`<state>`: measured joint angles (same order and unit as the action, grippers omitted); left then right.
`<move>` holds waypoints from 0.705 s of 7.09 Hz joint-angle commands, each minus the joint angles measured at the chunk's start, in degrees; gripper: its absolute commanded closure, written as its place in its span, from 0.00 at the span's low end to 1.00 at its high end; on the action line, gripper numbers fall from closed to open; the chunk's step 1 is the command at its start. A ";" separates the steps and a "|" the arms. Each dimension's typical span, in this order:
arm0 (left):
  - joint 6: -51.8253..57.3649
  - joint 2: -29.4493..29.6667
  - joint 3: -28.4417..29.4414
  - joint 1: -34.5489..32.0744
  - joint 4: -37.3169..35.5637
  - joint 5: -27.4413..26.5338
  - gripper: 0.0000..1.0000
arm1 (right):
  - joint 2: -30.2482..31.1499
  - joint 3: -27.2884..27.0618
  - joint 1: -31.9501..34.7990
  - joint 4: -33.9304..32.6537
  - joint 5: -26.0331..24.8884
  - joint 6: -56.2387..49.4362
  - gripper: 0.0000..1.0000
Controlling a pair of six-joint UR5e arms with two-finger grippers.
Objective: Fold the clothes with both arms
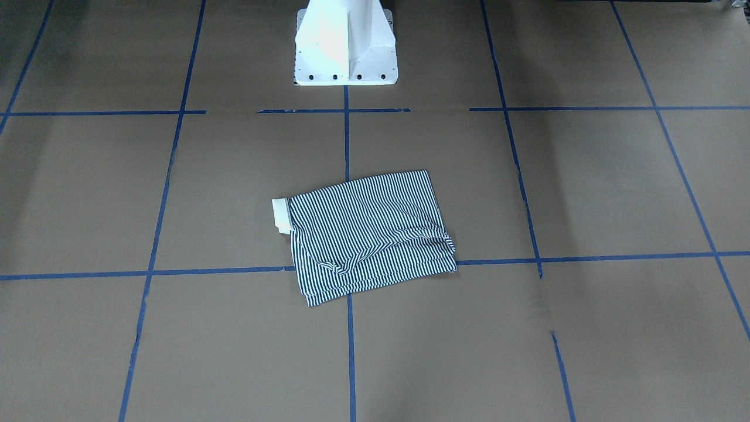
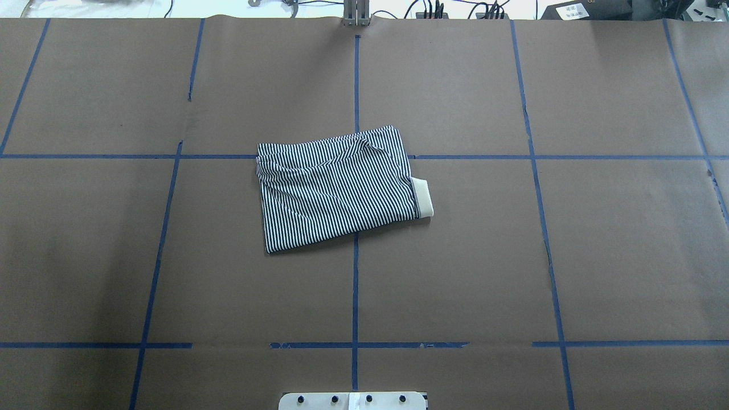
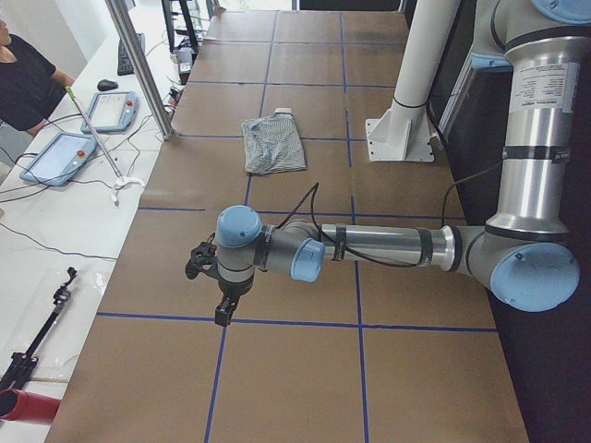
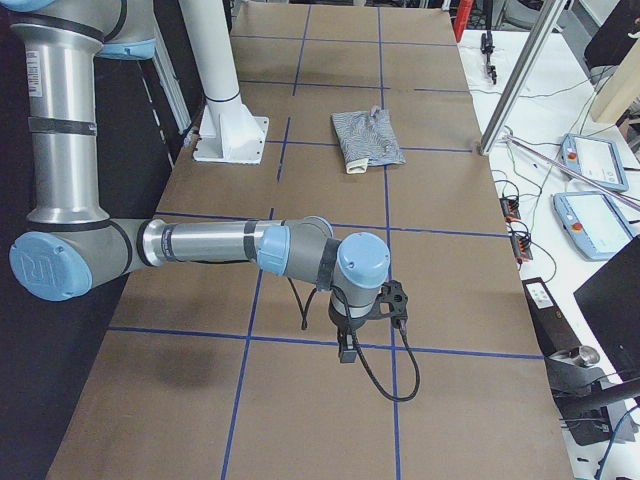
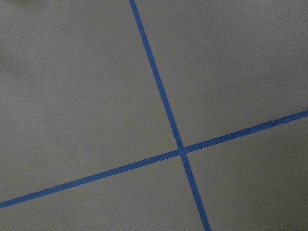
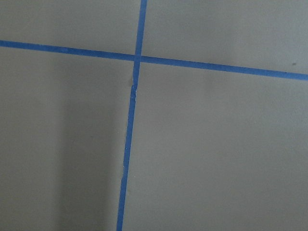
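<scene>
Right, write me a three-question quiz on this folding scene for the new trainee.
1. True or false: the striped polo shirt lies spread out flat, with both sleeves open, on the table.
2. In the overhead view, the cream collar sticks out from the shirt's: A) left side, B) right side, C) near edge.
3. Which touches the shirt, the left gripper or the right gripper?

Key:
1. False. It is folded into a compact rectangle.
2. B.
3. Neither. Both hang over bare table, well apart from the shirt.
</scene>
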<state>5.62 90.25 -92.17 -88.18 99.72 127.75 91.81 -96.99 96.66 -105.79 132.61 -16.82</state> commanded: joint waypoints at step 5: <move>3.17 -1.22 -3.37 -0.07 -10.51 2.57 0.00 | 0.04 5.12 -0.59 6.60 5.21 6.41 0.00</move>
<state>8.81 89.07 -95.68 -88.25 88.95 128.78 91.86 -94.18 96.49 -103.60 137.88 -13.24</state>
